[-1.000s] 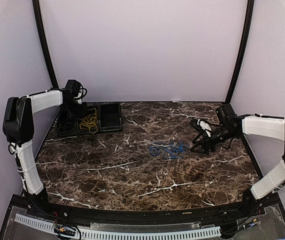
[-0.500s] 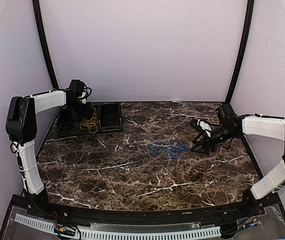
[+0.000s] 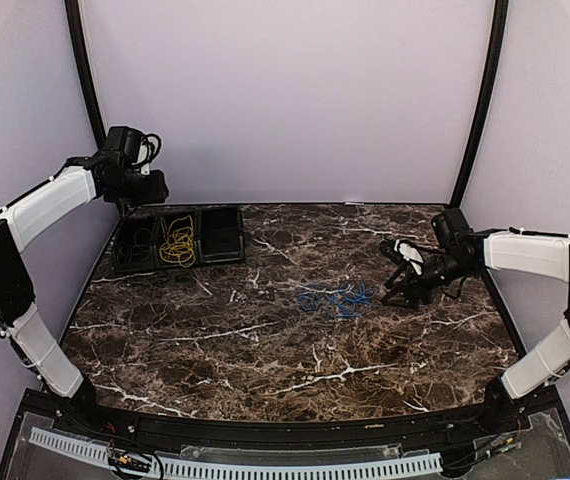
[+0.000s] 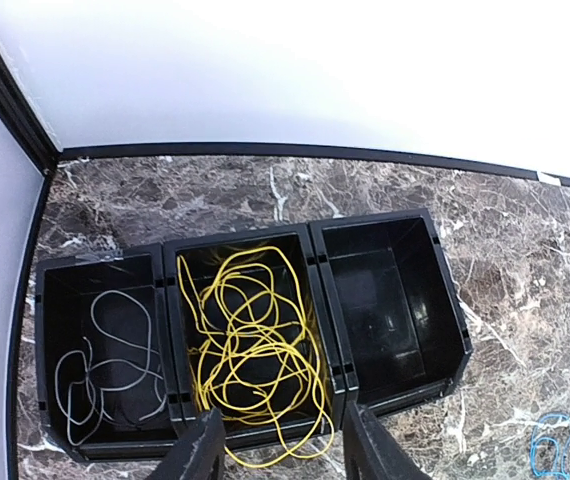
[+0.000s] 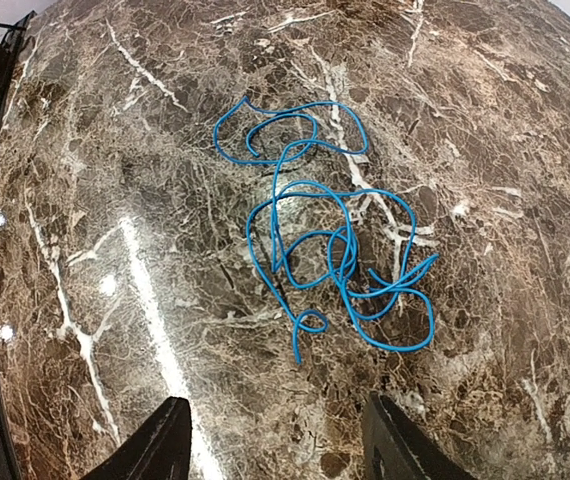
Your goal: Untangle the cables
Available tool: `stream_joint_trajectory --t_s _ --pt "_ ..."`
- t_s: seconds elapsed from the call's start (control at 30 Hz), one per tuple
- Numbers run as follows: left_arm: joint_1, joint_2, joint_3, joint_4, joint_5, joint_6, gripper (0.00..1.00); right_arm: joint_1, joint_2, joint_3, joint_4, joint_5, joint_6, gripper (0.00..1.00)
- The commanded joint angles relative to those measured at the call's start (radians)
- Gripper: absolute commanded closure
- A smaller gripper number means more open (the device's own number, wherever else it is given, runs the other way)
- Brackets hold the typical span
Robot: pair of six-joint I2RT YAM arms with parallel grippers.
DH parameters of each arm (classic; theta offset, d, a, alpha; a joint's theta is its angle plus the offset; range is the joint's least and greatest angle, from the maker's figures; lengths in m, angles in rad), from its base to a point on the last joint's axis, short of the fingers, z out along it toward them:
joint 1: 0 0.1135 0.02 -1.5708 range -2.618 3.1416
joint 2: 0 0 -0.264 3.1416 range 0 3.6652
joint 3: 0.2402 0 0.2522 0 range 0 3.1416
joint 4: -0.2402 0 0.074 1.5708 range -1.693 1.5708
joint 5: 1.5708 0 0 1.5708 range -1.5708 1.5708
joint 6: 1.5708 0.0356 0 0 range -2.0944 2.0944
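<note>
Between the fingers of our left gripper (image 4: 283,455) we see nothing pinched: the jaws stand spread, and the gripper hangs in the air above a black three-compartment tray (image 4: 447,300). Directly below and just ahead of its fingertips, the yellow cable (image 4: 255,340) lies in loose loops in the tray's middle compartment, with one loop spilling over the compartment wall nearest the gripper. One compartment to the left of that, we see a thin grey cord (image 4: 105,370) lying in a few slack curves. The tray rests on the dark marble table (image 3: 265,340), which stretches away to this gripper's right. Our right gripper (image 5: 280,450) also has its jaws spread and holds nothing; it sits low over the marble. Ahead of its fingers and apart from them, the blue cable (image 5: 325,250) lies flat on the table in a tangle of overlapping loops, its nearest strands a little toward the right-hand finger. From the overhead view we see the blue cable near this gripper, on the side facing the left arm. It lies well apart from the yellow cable in the tray, and the two do not touch.
</note>
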Motion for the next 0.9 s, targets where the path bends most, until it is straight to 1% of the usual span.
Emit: stream_joint_trajectory --t_s 0.0,0.07,0.13,0.17,0.2,0.27,0.3,0.33,0.47,0.57,0.67,0.77,0.87 --pt "-0.002 0.003 -0.068 0.027 -0.001 0.022 0.57 0.000 0.000 0.025 -0.002 -0.003 -0.007 0.40" --pt "-0.023 -0.007 -0.098 0.057 0.047 0.030 0.57 -0.001 -0.007 0.020 0.001 0.000 -0.005 0.40" --pt "-0.086 -0.039 -0.142 0.118 0.079 0.079 0.57 0.000 -0.007 0.018 0.013 0.017 0.004 0.40" --pt "-0.141 -0.048 -0.172 0.161 0.083 0.116 0.57 0.000 -0.006 0.018 0.019 0.027 0.010 0.40" --pt "-0.171 -0.062 -0.184 0.180 0.100 0.133 0.57 -0.001 -0.002 0.018 0.025 0.036 0.015 0.40" --pt "-0.292 -0.074 -0.217 0.237 0.150 0.190 0.57 0.000 0.008 0.022 0.030 0.042 0.020 0.40" --pt "-0.322 -0.077 -0.242 0.281 0.167 0.201 0.58 0.001 0.013 0.023 0.036 0.046 0.027 0.40" --pt "-0.379 -0.079 -0.254 0.305 0.204 0.213 0.57 0.005 0.019 0.028 0.046 0.060 0.039 0.41" --pt "-0.504 -0.034 -0.311 0.439 0.295 0.205 0.57 0.032 0.055 0.058 0.066 0.104 0.076 0.42" --pt "-0.560 0.031 -0.320 0.492 0.319 0.212 0.56 0.070 0.093 0.076 0.058 0.129 0.078 0.42" --pt "-0.620 0.110 -0.324 0.534 0.291 0.270 0.56 0.106 0.121 0.079 0.059 0.161 0.077 0.42" --pt "-0.640 0.174 -0.303 0.537 0.249 0.295 0.56 0.123 0.152 0.098 0.063 0.189 0.090 0.42" --pt "-0.642 0.230 -0.287 0.546 0.253 0.297 0.56 0.136 0.185 0.126 0.059 0.208 0.094 0.42"
